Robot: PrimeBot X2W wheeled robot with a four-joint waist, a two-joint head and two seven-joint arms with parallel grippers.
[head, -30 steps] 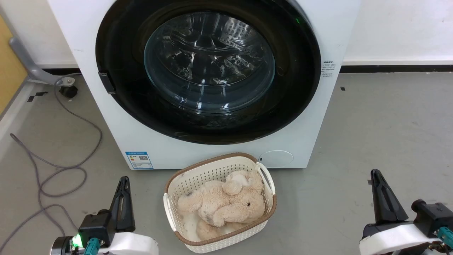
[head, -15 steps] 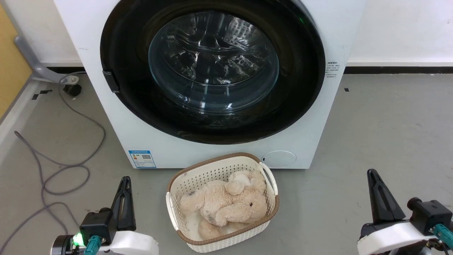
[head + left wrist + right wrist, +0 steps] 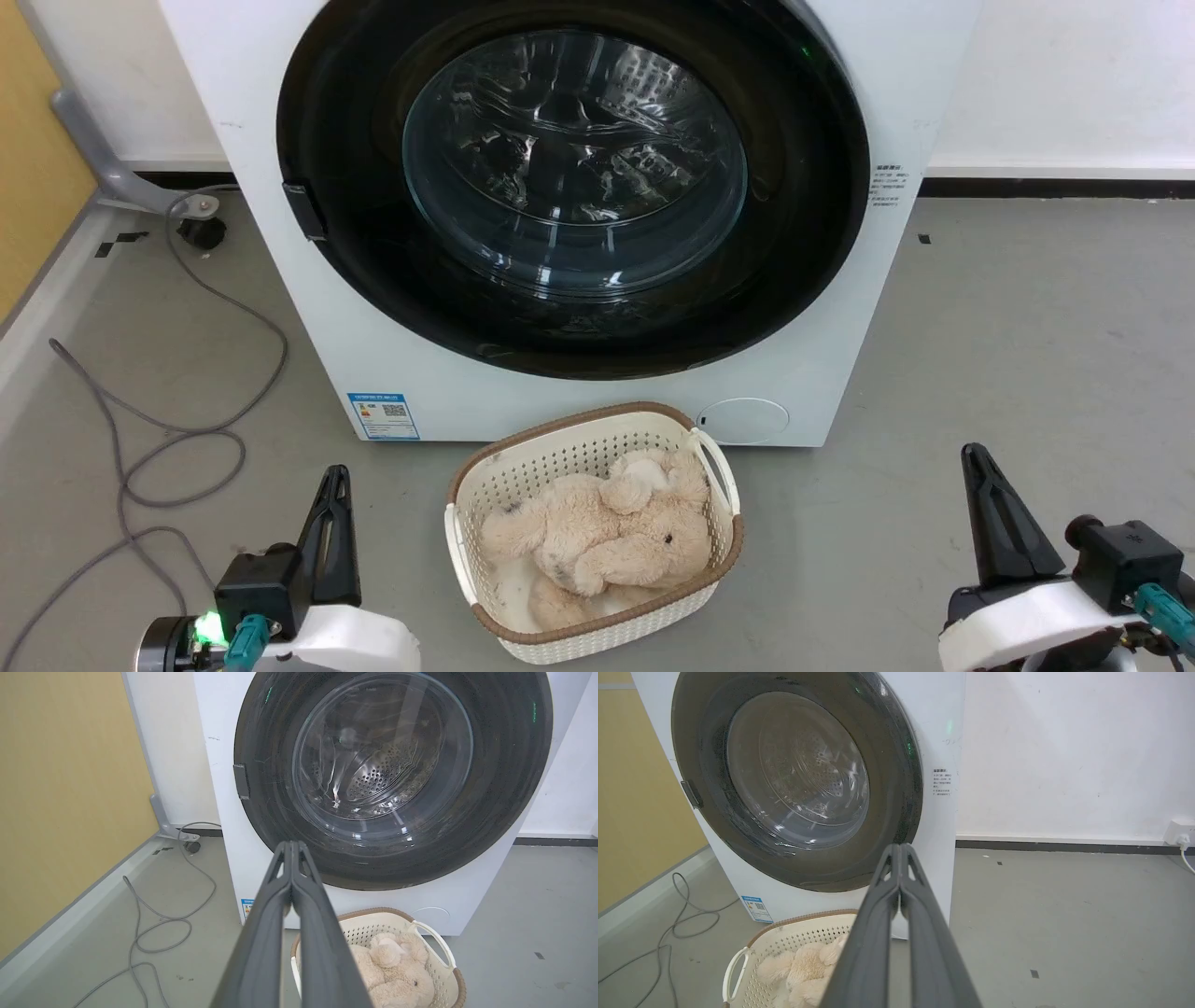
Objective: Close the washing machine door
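The head camera has swung slightly left, sliding the washing machine (image 3: 523,403) and basket (image 3: 607,644) rightward in view

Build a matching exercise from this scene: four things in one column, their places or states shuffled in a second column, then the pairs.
1. washing machine door
2. plush toy
3. grey cable
4. left pincer

A. coiled on the floor
B. shut, holding nothing
C. closed flush against the washing machine
D. lying in the basket

Pairs: 1-C, 2-D, 3-A, 4-B
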